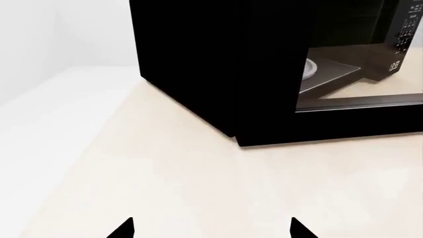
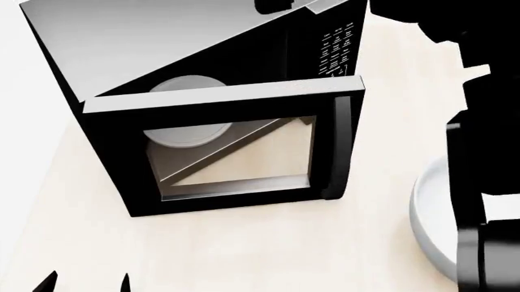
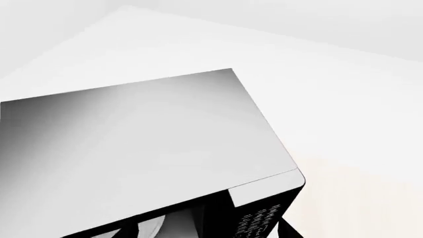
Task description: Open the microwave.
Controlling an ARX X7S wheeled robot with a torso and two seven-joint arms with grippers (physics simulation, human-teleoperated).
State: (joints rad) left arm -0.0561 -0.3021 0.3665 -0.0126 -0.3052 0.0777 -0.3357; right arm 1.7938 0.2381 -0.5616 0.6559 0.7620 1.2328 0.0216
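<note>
The microwave stands on the beige counter, black with a grey top. Its glass-windowed door hangs partly swung out, hinged at the left, with the vertical handle at its free edge. The white turntable shows through the glass, and the keypad shows beyond the door. My left gripper hovers open and empty over the counter in front of the door. In the left wrist view the microwave lies ahead of the gripper. My right gripper is up at the microwave's top front corner by the keypad. One fingertip shows far out to the side.
A pale grey bowl sits on the counter to the right of the door, partly behind my black right arm. The counter's left edge meets white floor or wall.
</note>
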